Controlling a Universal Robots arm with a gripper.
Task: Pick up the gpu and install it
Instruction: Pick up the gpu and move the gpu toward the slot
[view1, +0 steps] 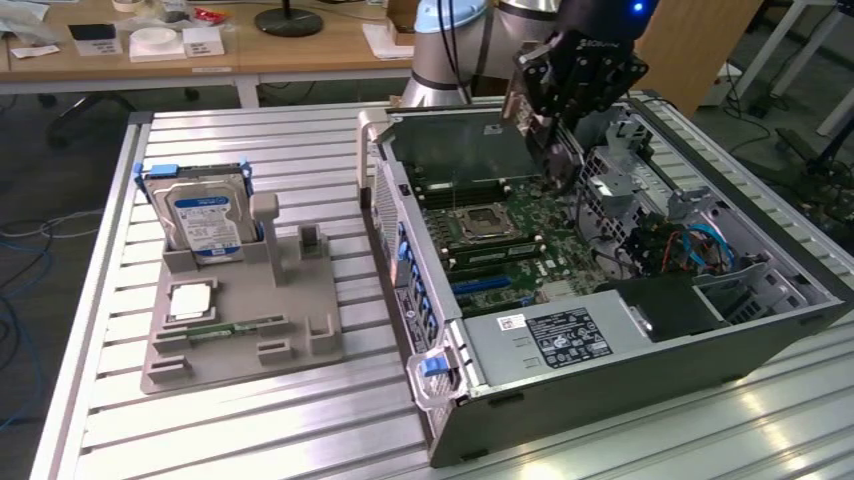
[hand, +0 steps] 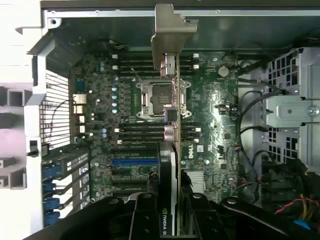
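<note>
Gripper (view1: 551, 160) clamping gpu (hand: 170, 117) over motherboard (hand: 215, 130), hard drive (view1: 207, 215) aside

Wrist view: white "NVIDIA" lettering, then a cut-off character, on the black cooler edge of the thin green circuit-board card (hand: 169, 195). White "DELL" is printed on the green motherboard (hand: 215, 125). Exterior view: the label on the grey power supply box (view1: 567, 335) is too small to read.

The case (view1: 601, 400) lies open on top, with free room around the gpu (hand: 169, 165) over the motherboard (hand: 210, 130) — drive cage (hand: 292, 100), cables (view1: 697, 248) and power supply (view1: 561, 335) crowd its edges.
</note>
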